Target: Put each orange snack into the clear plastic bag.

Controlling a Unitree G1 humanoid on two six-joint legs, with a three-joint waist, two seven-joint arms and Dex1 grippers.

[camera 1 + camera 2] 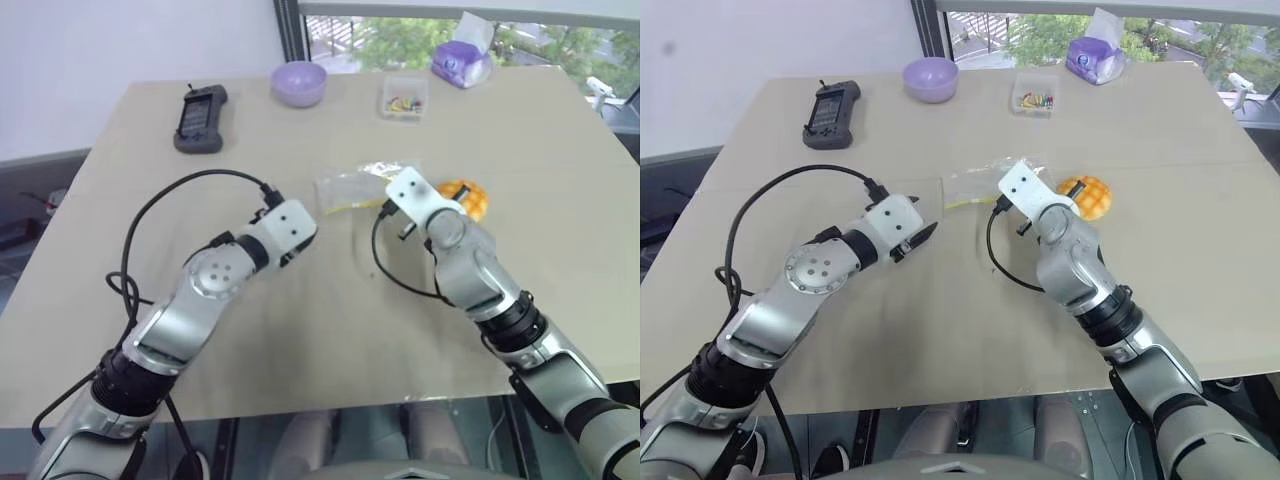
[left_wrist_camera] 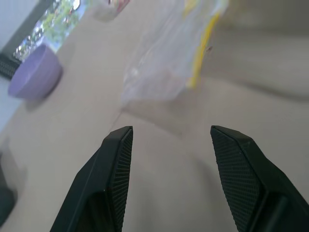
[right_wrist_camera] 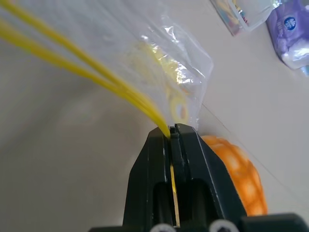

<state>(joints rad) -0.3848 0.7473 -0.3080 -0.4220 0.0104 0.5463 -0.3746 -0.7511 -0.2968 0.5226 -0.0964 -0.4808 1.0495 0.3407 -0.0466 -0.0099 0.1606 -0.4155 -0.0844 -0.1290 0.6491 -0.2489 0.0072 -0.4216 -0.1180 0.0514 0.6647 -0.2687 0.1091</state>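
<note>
The right gripper (image 3: 173, 129) is clenched on the yellow seal strip (image 3: 87, 72) of the clear plastic bag (image 3: 145, 63), pinching it at the end of the strip nearest the orange snack (image 1: 1086, 196); in the right wrist view the two yellow lines of the seal run away from the fingertips and lie close together, so the mouth looks barely parted. The bag stretches from this gripper toward the left edge of the bench (image 1: 560, 220), its long axis along the seal, with the film held up off the surface. The left gripper (image 2: 171, 137) is released, its two black fingers spread with nothing between them, and it points at the free end of the bag, which lies just ahead of it and apart from it. The orange snack sits on the bench right beside the right gripper, on the side toward the right edge, so it lies outside the bag at the pinched end. By my reading, the left arm is the one placed to take the other lip of the seal and pull the mouth open, while the right arm is far nearer the snack but is occupied with the bag.
</note>
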